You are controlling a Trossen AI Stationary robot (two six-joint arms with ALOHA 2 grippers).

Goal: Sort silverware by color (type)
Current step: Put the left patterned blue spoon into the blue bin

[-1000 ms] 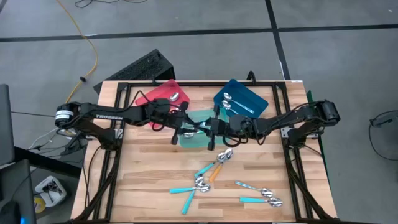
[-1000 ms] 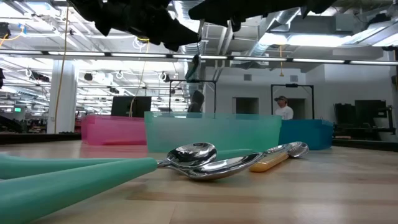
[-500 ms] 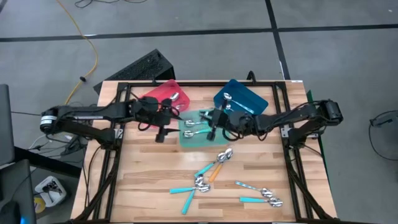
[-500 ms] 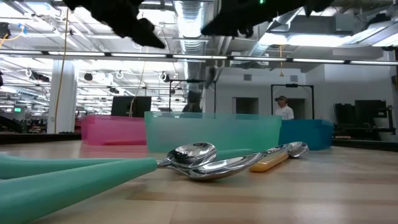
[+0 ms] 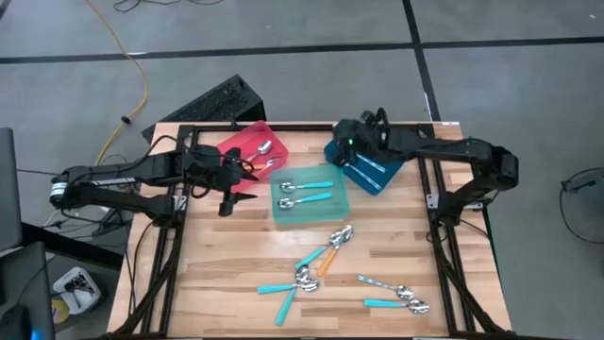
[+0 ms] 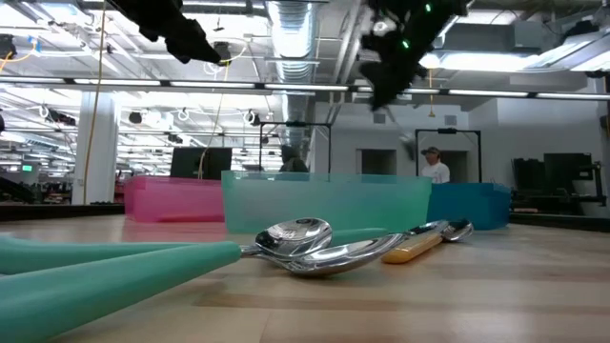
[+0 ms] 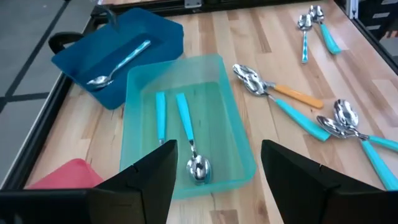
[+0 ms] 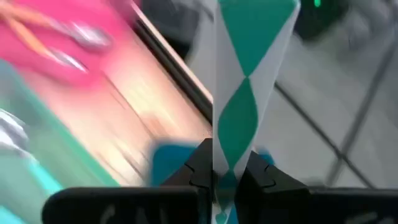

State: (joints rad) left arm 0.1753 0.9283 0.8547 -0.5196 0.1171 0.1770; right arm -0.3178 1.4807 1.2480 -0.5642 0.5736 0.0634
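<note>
One wooden surface (image 5: pixel 236 264), two arms, both moved since a second ago. Back then both were bunched over the teal tray (image 5: pixel 276 212) mid-surface; now they have split apart.

The left arm has pulled back toward its own side. The left hand (image 5: pixel 231 196) hangs above bare wood just beside the teal tray, near the red tray (image 5: pixel 243 144). Its wrist view shows fingers (image 7: pixel 149 177) spread wide with nothing between them, so it is empty.

The right arm has swung away from the teal tray to the far edge. The right hand (image 5: pixel 347 151) is now over the blue tray (image 7: pixel 155 31), pinched tight on a patterned-handle spoon (image 8: pixel 249 93), teal-and-white diamonds, handle sticking up between the fingers. It is still in the grip, not dropped yet.

With the arms gone the teal tray is uncovered: two teal-handled spoons (image 5: pixel 307 187) lie in it side by side. The blue tray has one similar patterned spoon (image 7: pixel 118 65) already. The red tray holds a couple of spoons, hard to count from above.

Meaning for the task: the teal drop looks done, and the right hand is likely about to release its spoon into the blue tray, matching the pattern already there. The left hand is free for the next pick.

Still unsorted are the loose spoons (image 5: pixel 326 253) on the near half of the surface, a teal-handled cluster with one orange-handled spoon (image 7: pixel 292 94), plus a small group toward the right corner. Roughly halfway at best.
</note>
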